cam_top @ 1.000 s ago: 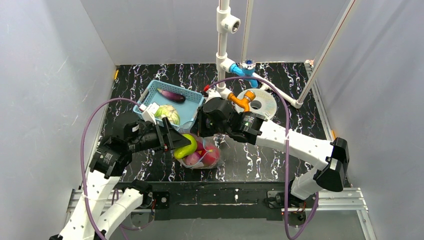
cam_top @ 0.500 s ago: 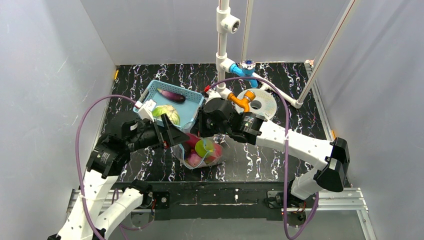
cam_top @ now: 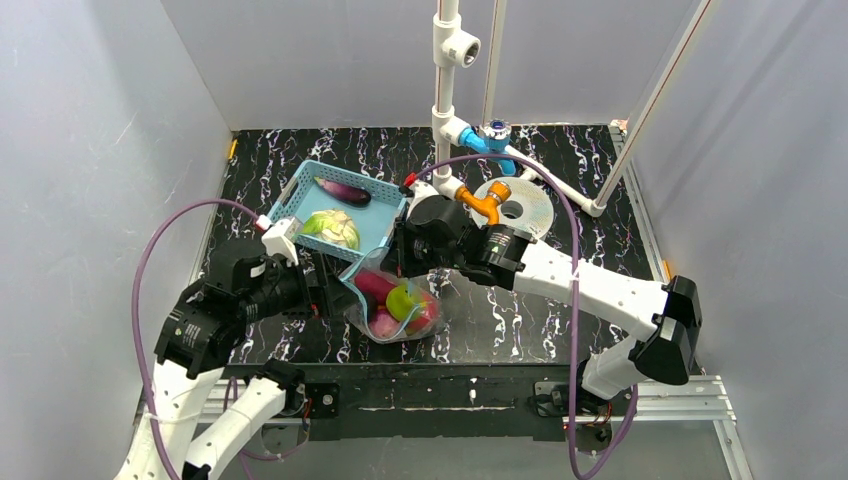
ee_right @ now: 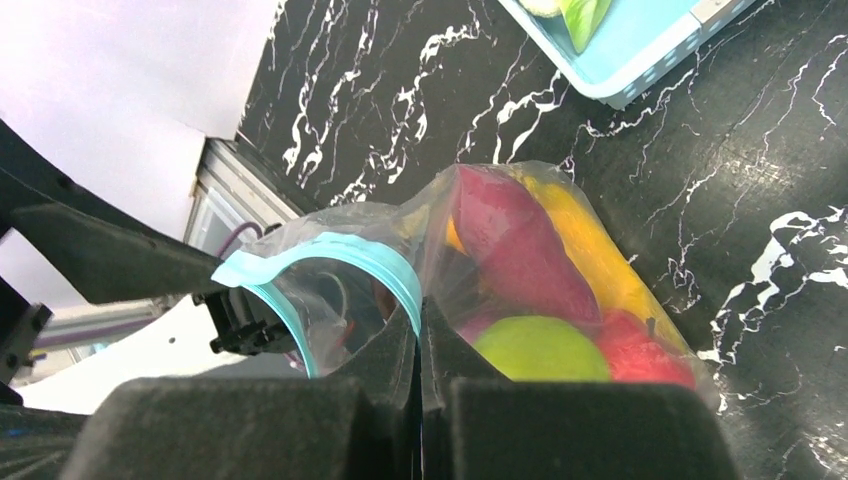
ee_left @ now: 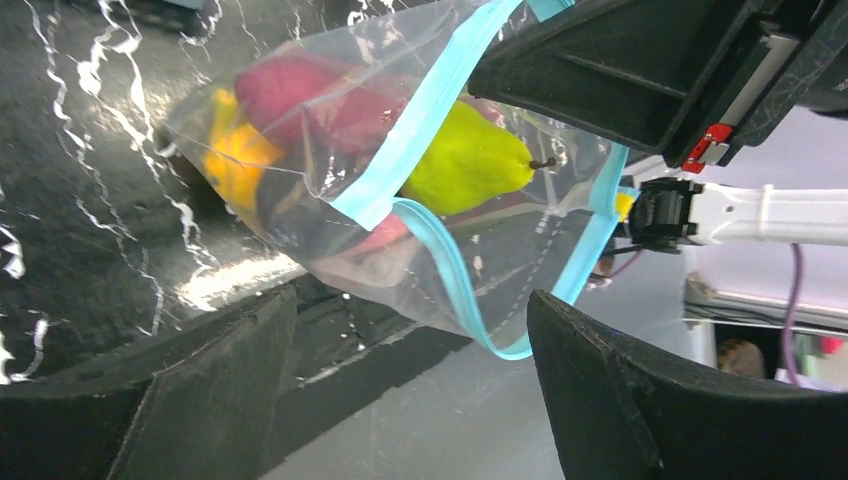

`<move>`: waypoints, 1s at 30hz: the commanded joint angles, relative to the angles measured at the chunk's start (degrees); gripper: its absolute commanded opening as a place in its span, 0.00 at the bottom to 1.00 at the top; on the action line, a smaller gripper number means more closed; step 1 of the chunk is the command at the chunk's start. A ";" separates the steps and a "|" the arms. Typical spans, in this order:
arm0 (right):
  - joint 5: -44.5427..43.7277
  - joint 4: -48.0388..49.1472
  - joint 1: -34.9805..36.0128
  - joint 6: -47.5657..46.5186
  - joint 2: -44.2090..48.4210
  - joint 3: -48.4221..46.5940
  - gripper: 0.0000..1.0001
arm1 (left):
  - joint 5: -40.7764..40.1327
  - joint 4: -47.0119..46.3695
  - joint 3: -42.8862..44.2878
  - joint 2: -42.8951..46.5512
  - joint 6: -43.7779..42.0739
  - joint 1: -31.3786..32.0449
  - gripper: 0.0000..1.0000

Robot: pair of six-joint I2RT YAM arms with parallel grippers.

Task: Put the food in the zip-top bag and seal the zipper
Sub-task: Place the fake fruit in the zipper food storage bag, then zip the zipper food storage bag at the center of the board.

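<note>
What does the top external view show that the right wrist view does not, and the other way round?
Only the top external view shows the purple eggplant lying in the blue basket, and the white disc. Only the right wrist view shows the right pincer shut on the rim of the zip-top bag, right at the zipper. Both show the bag holding red pieces and a green fruit, plus a part of the basket.

Probably a lab: grey panel walls (cam_top: 100, 150) enclose the table (cam_top: 300, 150).
</note>
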State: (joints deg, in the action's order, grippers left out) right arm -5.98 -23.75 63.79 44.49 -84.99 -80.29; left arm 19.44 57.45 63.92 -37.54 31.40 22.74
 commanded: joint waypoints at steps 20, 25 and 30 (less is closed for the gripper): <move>3.45 -1.39 -0.14 -10.66 4.34 1.30 0.02 | 18.60 -19.20 -12.30 0.21 -32.27 0.31 0.19; 1.16 -3.13 -0.16 -13.55 5.13 1.47 0.04 | 10.53 -19.87 -14.02 1.55 -28.08 0.29 0.00; 0.40 -3.98 -0.16 -15.48 6.20 2.35 0.08 | 10.70 -21.55 -17.15 6.15 -24.61 0.29 0.00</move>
State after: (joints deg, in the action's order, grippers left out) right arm -4.51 -27.27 63.75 32.08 -81.78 -77.91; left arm 31.68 37.60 49.15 -34.83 3.66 22.74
